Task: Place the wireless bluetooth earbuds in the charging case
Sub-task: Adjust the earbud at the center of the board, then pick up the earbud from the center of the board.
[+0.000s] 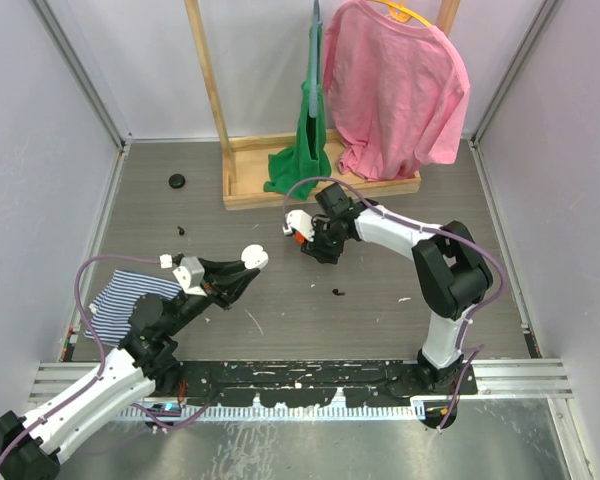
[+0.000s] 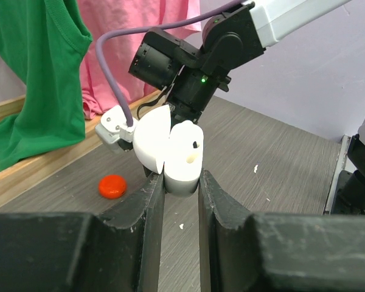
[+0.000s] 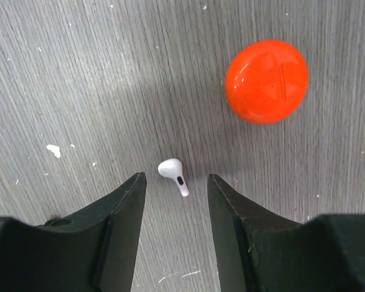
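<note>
Clamped narrowly in left gripper [image 2: 181,180] above grey wood-grain table [image 3: 79,73]: open white clamshell charging case [image 2: 169,149]; flat on table, untouched between parted jaws of right gripper [image 3: 176,180]: small white stemmed earbud [image 3: 171,171], near round orange disc [image 3: 266,81].

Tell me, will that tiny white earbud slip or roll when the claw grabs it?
The earbud looks tiny, smooth and glossy, so it could probably squirt out sideways if squeezed off-centre. Its round head and thin stem suggest it may spin or roll a bit if nudged. It seems very light, and the right claw stands open around it.
</note>
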{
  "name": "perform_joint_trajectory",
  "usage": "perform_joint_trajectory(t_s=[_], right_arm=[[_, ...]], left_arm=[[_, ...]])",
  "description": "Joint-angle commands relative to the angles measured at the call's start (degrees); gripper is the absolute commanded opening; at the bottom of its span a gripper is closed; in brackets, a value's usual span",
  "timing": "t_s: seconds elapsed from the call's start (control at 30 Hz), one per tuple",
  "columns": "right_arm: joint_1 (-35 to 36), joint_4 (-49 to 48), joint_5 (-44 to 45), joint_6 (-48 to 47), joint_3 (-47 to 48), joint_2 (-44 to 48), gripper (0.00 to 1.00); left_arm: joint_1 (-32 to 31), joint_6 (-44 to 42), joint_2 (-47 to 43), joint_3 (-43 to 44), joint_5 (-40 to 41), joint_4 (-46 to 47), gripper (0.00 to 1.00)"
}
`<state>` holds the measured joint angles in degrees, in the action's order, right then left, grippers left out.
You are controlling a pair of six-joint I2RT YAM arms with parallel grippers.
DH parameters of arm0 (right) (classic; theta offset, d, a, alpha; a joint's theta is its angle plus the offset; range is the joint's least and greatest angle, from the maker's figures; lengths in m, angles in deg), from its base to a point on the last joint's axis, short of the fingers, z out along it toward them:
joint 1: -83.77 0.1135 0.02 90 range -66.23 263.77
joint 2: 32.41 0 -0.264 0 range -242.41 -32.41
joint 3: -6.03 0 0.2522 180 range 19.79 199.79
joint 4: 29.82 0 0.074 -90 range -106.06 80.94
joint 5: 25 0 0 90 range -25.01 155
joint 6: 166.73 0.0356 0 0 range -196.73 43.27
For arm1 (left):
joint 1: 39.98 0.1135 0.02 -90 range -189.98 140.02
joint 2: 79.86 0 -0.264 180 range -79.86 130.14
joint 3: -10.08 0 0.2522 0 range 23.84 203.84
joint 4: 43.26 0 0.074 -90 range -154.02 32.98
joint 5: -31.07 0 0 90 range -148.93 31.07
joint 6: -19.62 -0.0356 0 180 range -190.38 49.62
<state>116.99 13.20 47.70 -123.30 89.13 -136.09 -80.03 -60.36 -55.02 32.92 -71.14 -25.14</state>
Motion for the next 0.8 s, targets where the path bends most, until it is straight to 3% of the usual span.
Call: perform_joint_trajectory(t_s=[0.0, 0.77], right_arm=[[0.05, 1.35, -1.33, -2.89, 3.56, -1.99, 0.49], [0.10, 5.81, 2.87, -2.18, 7.36, -8.34, 0.35]], left_arm=[[0.15, 0.08, 0.02, 0.24, -0.01, 2.28, 0.05], [0.16, 0.04, 0.00, 0.24, 0.03, 2.39, 0.05]])
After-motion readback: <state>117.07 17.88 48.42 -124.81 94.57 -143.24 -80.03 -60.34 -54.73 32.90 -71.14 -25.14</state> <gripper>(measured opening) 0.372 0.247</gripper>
